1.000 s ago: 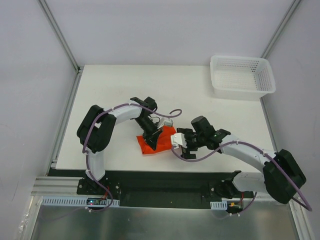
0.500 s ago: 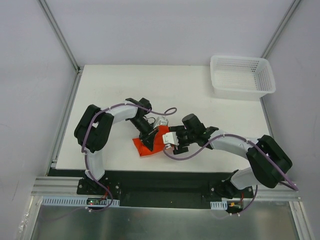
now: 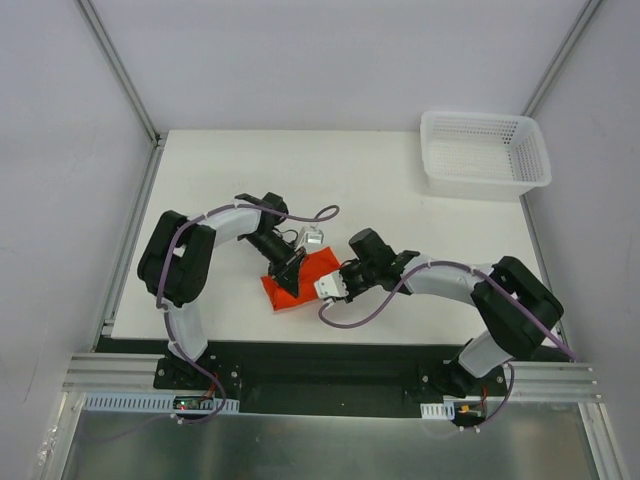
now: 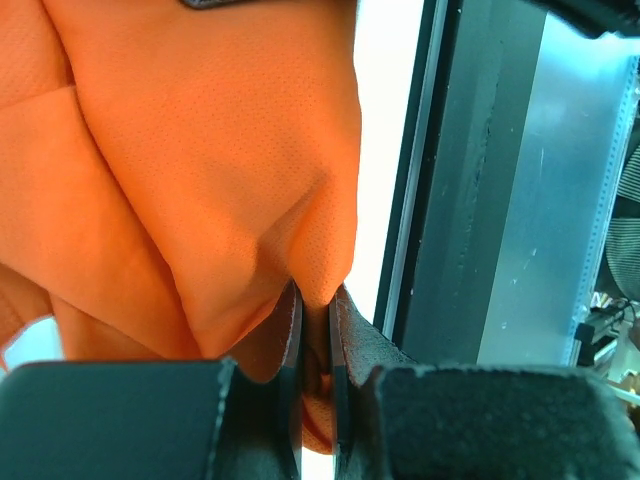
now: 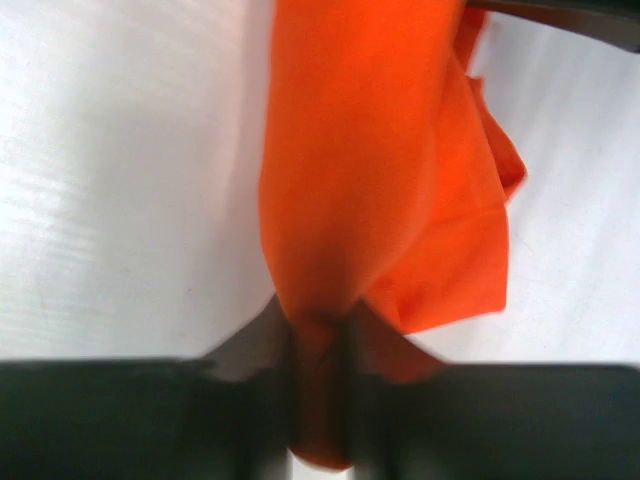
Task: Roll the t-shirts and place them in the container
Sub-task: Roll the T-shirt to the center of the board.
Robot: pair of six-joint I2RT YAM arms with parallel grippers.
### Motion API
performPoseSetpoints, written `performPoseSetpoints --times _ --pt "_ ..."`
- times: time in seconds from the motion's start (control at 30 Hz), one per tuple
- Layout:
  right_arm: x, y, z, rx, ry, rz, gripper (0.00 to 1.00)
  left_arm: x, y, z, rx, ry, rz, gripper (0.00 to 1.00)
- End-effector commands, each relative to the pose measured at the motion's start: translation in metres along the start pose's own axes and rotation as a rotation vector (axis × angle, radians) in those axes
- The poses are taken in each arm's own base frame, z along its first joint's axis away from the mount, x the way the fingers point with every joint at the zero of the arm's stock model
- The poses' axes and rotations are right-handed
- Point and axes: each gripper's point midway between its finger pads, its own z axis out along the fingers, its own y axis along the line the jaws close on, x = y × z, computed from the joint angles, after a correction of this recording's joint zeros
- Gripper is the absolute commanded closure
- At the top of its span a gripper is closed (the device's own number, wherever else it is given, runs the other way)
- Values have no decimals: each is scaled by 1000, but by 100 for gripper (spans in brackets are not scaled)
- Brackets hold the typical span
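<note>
The orange-red t-shirt [image 3: 300, 283] lies bunched in a small folded bundle near the table's front edge, between the two arms. My left gripper [image 3: 289, 272] comes at it from the left and is shut on a fold of the t-shirt [image 4: 250, 180]; cloth is pinched between its jaws. My right gripper [image 3: 328, 283] reaches in from the right and is shut on the bundle's right end, with the t-shirt [image 5: 370, 180] running up from between its fingers.
A white plastic mesh basket [image 3: 485, 152] stands at the back right corner of the white table [image 3: 250, 170]. A black rail [image 3: 330, 360] runs along the table's near edge, close below the bundle.
The right arm moved left to the bundle and its jaws closed on the cloth. The left gripper, still gripping, shifted left and the bundle moved slightly left with it.
</note>
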Motion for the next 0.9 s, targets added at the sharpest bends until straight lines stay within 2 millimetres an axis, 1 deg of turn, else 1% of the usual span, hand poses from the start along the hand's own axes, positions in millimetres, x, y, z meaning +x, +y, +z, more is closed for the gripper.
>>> performPoseSetpoints --times 0.0,0.03,0.07,0.1,0.17,0.2,0.23,0.27,0.3,0.33,0.4,0.43,0.5,0.53,0.6,0.73,0.83,0.87 --pt "-7 1 -13 -76 14 -28 89 10 -20 -8 4 -6 31 100" --pt "-10 5 -18 -101 -2 -25 90 12 -22 -10 -7 -2 34 100" --pt "-11 4 -27 -108 -4 -35 91 17 -22 -10 -17 10 21 100" --pt "-12 13 -37 -163 5 -17 91 21 -20 -11 -38 25 0 100" --pt "-15 21 -51 -225 0 6 91 24 -21 -14 -62 34 -19 100" --pt "-12 42 -60 -322 20 56 91 26 -22 -15 -75 40 -42 100" --pt "-17 34 -69 -337 14 68 90 25 -24 -17 -84 33 -40 100" --pt "-17 40 -76 -381 20 94 90 26 -25 -18 -89 35 -48 100" --pt "-14 57 -83 -468 40 164 90 27 -24 -18 -101 39 -72 100" --pt "-17 51 -89 -475 26 187 90 27 -23 -19 -105 46 -92 100" --pt "-17 65 -96 -560 46 263 90 28 -25 -19 -95 58 -133 100" --pt "-19 62 -98 -566 37 278 89 29 -24 -18 -96 63 -145 100" --pt "-24 67 -103 -616 43 334 89 32 -22 -17 -99 74 -172 100" --pt "-24 69 -100 -643 39 360 89 34 -18 -16 -106 88 -186 100" --pt "-26 69 -101 -671 39 389 89 38 -15 -15 -110 105 -214 100" --pt "-23 69 -97 -729 41 460 88 48 -8 -13 -120 137 -281 100" --pt "-17 69 -90 -767 36 520 88 54 1 -13 -135 160 -319 100" --pt "-14 72 -87 -798 42 547 88 55 6 -13 -150 165 -341 100"
